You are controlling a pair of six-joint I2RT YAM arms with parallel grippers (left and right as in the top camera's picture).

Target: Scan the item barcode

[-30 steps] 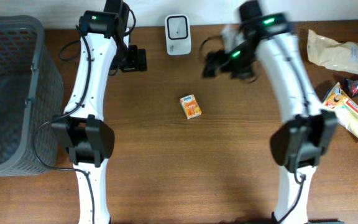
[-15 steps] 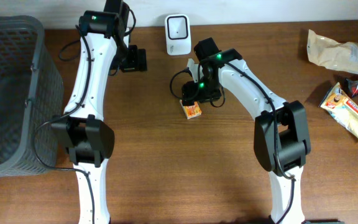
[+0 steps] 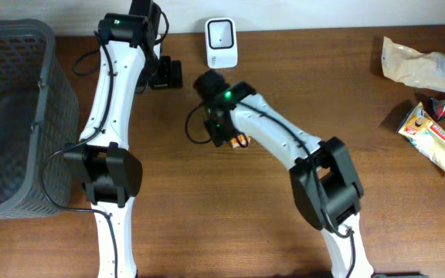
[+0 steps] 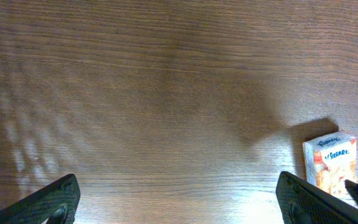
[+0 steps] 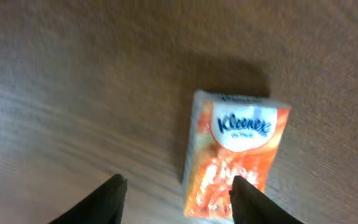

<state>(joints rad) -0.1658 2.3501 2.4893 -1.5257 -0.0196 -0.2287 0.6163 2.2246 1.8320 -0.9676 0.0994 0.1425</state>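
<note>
**Kleenex pack on the table, not yet gripped**
The orange Kleenex pack (image 5: pixel 235 158) lies flat on the wooden table (image 3: pixel 207 216) at mid-frame overhead, just below the white scanner (image 3: pixel 221 33) at the top edge. The right gripper (image 5: pixel 178 198) hovers over it, jaws apart around its lower end, with no grip made. The left gripper (image 4: pixel 182 202), upper left of the pack, is spread wide and empty. By my judgement, grasping, lifting and presenting the barcode all remain.

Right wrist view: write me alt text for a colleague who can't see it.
An orange Kleenex tissue pack lies flat on the wooden table, logo up. Two dark fingers of the right end effector show at the bottom edge, spread apart: one overlaps the pack's lower end, the other sits clear of it.
</note>
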